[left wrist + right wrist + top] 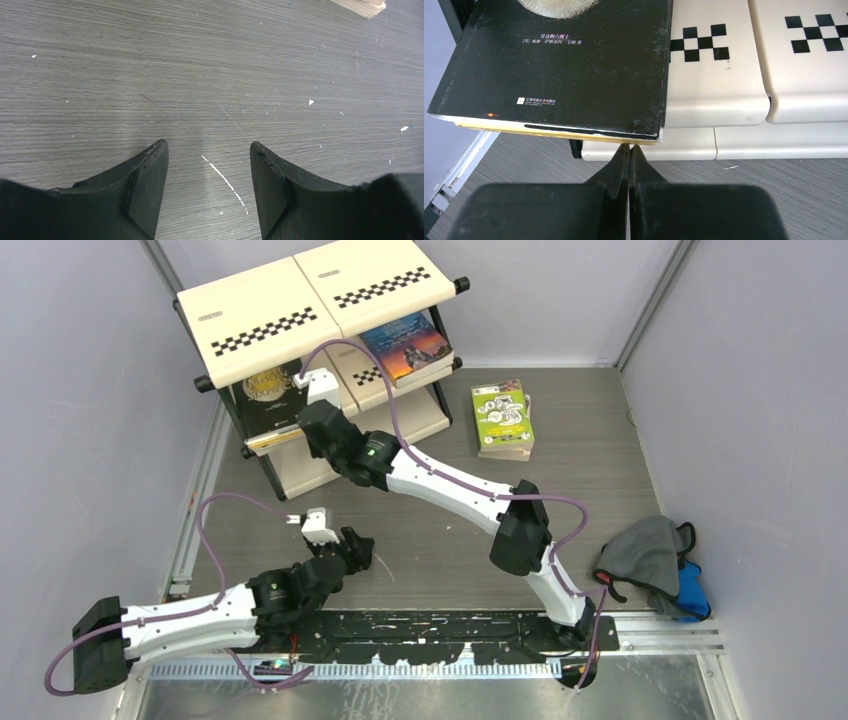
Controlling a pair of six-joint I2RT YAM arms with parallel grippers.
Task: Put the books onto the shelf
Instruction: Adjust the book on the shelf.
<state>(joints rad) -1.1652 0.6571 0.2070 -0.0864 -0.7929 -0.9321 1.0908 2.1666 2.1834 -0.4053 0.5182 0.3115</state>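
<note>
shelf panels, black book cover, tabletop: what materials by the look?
Shelf panels: likely moulded plastic, cream, smooth semi-gloss; rounded edges with soft highlights.
Black book cover: coated card, probably, slightly glossy, scuffed white along its edge over yellowish pages.
Tabletop: grey wood-grain, matte, probably laminate; printed-looking grain, white scratches.

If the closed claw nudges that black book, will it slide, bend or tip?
Probably slides: the black book lies flat on the smooth-looking shelf. Likely stiff: its edge shows a bound page block. Its near edge overhangs; pulling outward might tip it.
</note>
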